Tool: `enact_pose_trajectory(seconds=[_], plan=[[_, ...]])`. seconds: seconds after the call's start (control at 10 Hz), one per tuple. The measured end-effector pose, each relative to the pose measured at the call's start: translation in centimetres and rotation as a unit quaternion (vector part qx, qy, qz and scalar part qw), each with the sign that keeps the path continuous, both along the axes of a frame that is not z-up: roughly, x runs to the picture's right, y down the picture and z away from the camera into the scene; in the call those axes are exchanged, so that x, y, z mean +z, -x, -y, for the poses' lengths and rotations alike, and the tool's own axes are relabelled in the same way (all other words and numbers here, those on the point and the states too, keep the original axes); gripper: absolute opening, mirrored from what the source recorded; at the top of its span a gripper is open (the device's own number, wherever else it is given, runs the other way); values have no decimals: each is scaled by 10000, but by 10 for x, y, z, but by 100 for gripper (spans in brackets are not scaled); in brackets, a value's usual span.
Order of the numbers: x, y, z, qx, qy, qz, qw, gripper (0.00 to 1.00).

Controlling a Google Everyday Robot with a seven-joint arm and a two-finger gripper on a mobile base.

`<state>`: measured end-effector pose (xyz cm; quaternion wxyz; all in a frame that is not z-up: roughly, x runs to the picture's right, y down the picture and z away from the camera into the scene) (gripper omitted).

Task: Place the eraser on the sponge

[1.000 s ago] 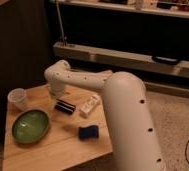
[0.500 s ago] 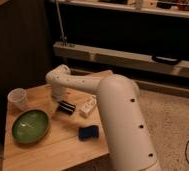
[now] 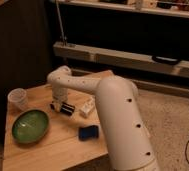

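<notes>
The gripper (image 3: 58, 103) is hanging low over the table (image 3: 52, 151), at the left end of the eraser (image 3: 68, 108). How wide it is standing, and whether it is holding anything, I cannot tell. The eraser is lying flat on the wood between the bowl (image 3: 31, 125) on its left and the tube (image 3: 87, 107) on its right. It is not resting on the sponge (image 3: 88, 132), which is sitting apart from it, nearer and to the right. The step in hand is probably the grasp. The grip is looking off-centre, so it would be better taken nearer the eraser's middle, across its narrow sides, so the block is not swinging when lifted. The tube is lying just beside the eraser, so the lift should be going straight up before any travel to the right. The sponge is soft and no bigger than the eraser, so the block should be coming down flat, lined up with the pad, and let go low.
</notes>
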<state>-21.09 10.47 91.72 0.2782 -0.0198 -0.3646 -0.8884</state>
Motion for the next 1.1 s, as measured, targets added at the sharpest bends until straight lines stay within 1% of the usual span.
enact_pose_trajectory(seconds=[0.1,0.2,0.3,0.4,0.5,0.6,0.7,0.9,1.0,1.1], plan=[[-3,-4,0,1,-2,-25,10000,20],[-8,-14,3,42,-61,-69,9999,10],[-17,-25,9,99,-145,-83,9998,3],[-32,-40,16,145,-240,-86,9996,0],[-55,-62,25,168,-342,-99,9992,0],[-82,-83,31,171,-395,-71,9990,0],[-107,-103,32,137,-419,-10,9990,0],[-141,-124,28,6,-379,13,9993,0],[-151,-128,23,-74,-344,34,9994,0],[-159,-129,13,-189,-285,88,9994,0]])
